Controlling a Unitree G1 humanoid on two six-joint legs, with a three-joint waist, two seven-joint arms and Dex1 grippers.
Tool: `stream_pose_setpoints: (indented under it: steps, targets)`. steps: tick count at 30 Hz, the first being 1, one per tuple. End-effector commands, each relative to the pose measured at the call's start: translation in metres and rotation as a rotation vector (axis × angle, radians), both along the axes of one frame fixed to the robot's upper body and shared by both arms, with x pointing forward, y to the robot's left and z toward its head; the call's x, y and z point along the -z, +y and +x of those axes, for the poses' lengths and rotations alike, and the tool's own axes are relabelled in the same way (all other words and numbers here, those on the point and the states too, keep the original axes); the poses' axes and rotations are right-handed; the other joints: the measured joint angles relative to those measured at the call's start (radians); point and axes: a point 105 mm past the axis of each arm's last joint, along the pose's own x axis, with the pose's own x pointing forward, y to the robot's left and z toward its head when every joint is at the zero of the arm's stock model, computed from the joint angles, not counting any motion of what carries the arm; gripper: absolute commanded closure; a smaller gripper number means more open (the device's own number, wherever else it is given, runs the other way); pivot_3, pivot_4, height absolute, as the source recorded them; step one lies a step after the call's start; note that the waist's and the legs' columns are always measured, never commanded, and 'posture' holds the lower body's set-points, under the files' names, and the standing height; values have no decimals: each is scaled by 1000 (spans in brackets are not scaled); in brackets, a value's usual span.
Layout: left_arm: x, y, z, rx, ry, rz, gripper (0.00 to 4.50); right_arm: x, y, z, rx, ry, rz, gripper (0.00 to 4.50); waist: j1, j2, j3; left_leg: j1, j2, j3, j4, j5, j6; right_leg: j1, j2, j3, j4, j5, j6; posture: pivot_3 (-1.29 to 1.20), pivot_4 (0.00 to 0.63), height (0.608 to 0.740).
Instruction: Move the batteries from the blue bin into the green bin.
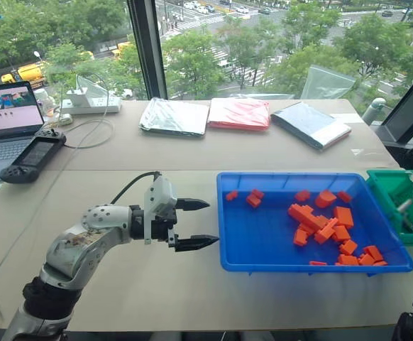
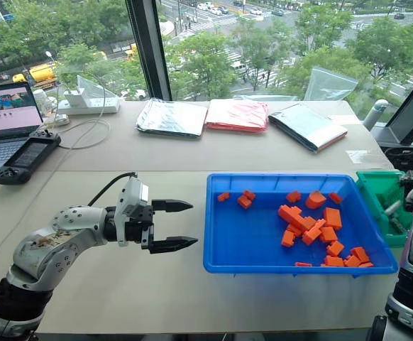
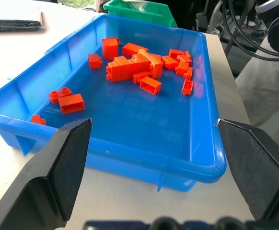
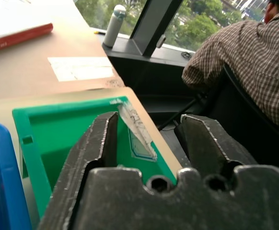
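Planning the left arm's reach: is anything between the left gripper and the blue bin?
Nothing visible. The left gripper, open, faces the blue bin across a bare strip of table; only the bin's low side wall separates it from the orange bricks inside.

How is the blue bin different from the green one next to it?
The blue bin is wide and shallow; the green bin is much smaller and deeper. The blue bin holds scattered orange blocks; the green bin holds none that show. Both are rectangular plastic bins on the same table.
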Motion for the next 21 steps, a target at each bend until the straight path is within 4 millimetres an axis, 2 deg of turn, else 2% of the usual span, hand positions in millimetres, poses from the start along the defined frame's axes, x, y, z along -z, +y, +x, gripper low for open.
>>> stream_pose_setpoints:
  steps: [1,3,5,7,9,10,12,15,16,18,21]
  targets:
    - [-10,-1,-5,19,-47,-14,0,-38,9,-2,-42,-152,-77,226,0,0,0,0,0,0,0,0,0,0,0,0,0,0,0,0,150,740]
    - [-10,-1,-5,19,-49,-13,0,-51,23,3,-130,-208,-102,55,1,0,0,0,0,0,0,0,0,0,0,0,0,0,0,0,150,740]
    - [-10,-1,-4,18,-51,-12,0,-56,52,15,-329,-251,-54,55,-2,0,0,0,0,0,0,0,0,0,0,0,0,0,0,0,150,740]
    - [-11,-1,-4,19,-54,-12,0,-54,110,19,-692,-246,-13,55,-5,0,0,0,1,0,0,0,0,0,1,0,0,0,0,0,150,740]
    - [-11,-2,-3,17,-58,-14,0,-39,151,7,-952,-162,-10,55,-7,0,0,1,1,-1,-1,0,0,1,1,0,0,0,0,0,150,740]
    - [-12,-3,-2,17,-59,-16,0,-32,157,1,-1006,-126,-31,55,-6,0,0,1,2,-1,-1,0,0,1,1,-1,-1,0,0,0,150,740]
    - [-11,-3,-1,14,-65,-11,0,-1,172,-21,-1174,40,-32,55,9,0,0,0,2,-3,-1,0,1,3,0,-3,-1,0,0,0,150,740]
    - [-10,-2,-1,11,-69,-6,0,28,182,-51,-1328,212,-21,55,26,0,0,-2,0,-5,1,-1,2,5,-2,-4,-3,0,2,0,150,740]
    - [-10,-2,-1,10,-68,-8,0,31,183,-59,-1362,232,-13,55,26,0,0,-2,0,-4,1,-1,2,6,-2,-4,-4,1,3,0,150,740]
    - [-11,-2,-1,6,-66,-14,0,29,176,-62,-1353,217,27,55,21,0,0,-1,-1,-4,2,-1,3,6,-2,-3,-8,1,3,0,150,740]
    - [-10,-1,-1,1,-67,-14,0,38,165,-69,-1348,255,53,55,12,-1,0,2,0,-3,1,-1,2,8,-1,-1,-7,1,3,0,150,740]
